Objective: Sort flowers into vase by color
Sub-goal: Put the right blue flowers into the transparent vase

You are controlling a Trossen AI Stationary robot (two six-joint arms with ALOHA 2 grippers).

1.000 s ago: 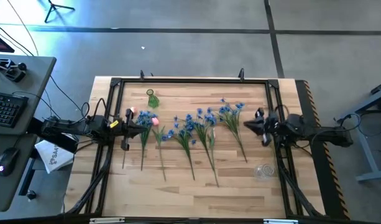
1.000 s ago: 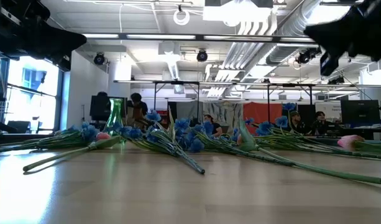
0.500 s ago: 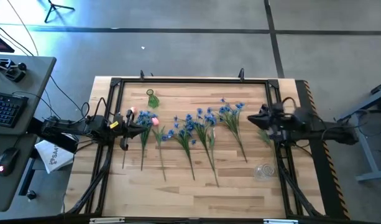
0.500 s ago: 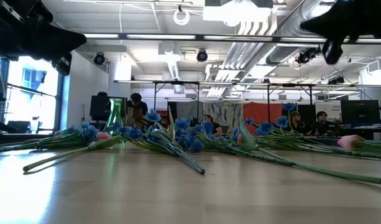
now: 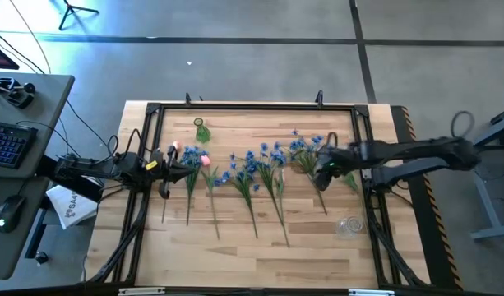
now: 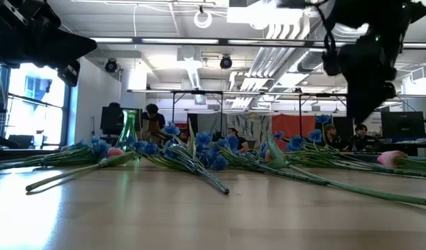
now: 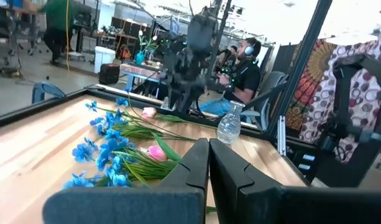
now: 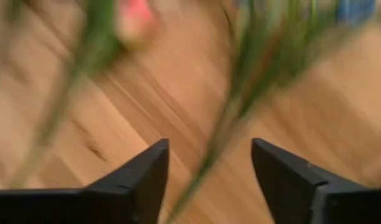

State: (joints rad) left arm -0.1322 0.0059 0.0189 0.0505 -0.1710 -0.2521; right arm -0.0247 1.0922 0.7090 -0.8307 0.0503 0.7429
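Several blue-blossom sprays (image 5: 264, 164) and pink tulip buds (image 5: 194, 156) lie side by side on the wooden table, stems toward the near edge. My right gripper (image 5: 321, 169) hangs open, pointing down, over the rightmost blue spray (image 5: 305, 152). In the right wrist view its fingers (image 8: 143, 177) stand on either side of a blurred green stem (image 8: 230, 124) without touching it. My left gripper (image 7: 209, 155) waits shut and level at the table's left side (image 5: 182, 168), beside the tulips. A green vase (image 5: 202, 129) stands at the far left, a clear vase (image 5: 348, 226) at the near right.
A black frame (image 5: 252, 107) runs around the work area. Bare wood lies along the near edge (image 5: 252, 263). A desk with a keyboard (image 5: 9, 140) stands left of the table. People sit in the room beyond (image 7: 246, 68).
My right gripper has come down over the rightmost blue spray, and has tipped from level to pointing steeply down. The flowers lie where they were.
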